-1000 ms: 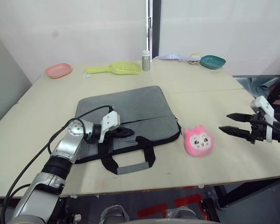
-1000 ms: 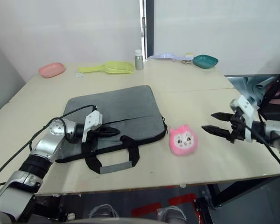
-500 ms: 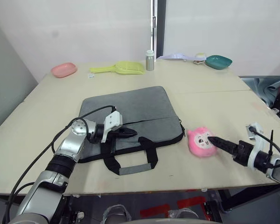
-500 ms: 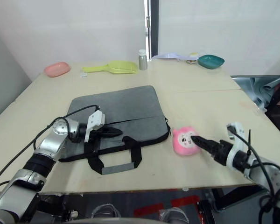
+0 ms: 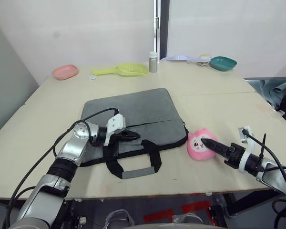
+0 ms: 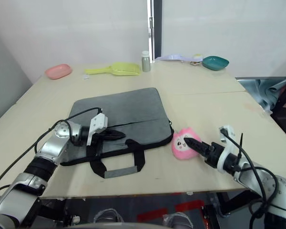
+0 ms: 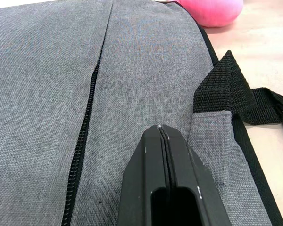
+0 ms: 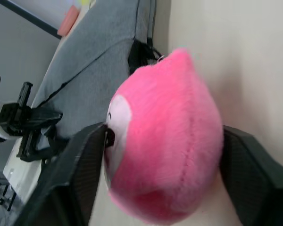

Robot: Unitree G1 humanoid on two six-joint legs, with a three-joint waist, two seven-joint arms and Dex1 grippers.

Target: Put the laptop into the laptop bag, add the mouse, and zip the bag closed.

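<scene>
The grey laptop bag (image 5: 133,112) lies flat mid-table, its black zipper (image 7: 82,141) running across the top and its strap handles (image 5: 133,167) pointing toward the near edge. My left gripper (image 5: 135,136) is shut, with its tip resting on the bag's fabric beside the zipper. My right gripper (image 8: 164,131) is open, one finger on each side of a round pink plush toy (image 5: 196,145) just right of the bag. The laptop and the mouse are out of view.
Along the far edge stand a pink dish (image 5: 65,71), a yellow scoop (image 5: 124,70), a small bottle (image 5: 153,62) and a teal bowl (image 5: 223,63). Bare tabletop lies left of the bag and behind the plush.
My right gripper came down from the right, closed in on the pink plush and nudged it slightly toward the bag. My left gripper stayed on the bag.
</scene>
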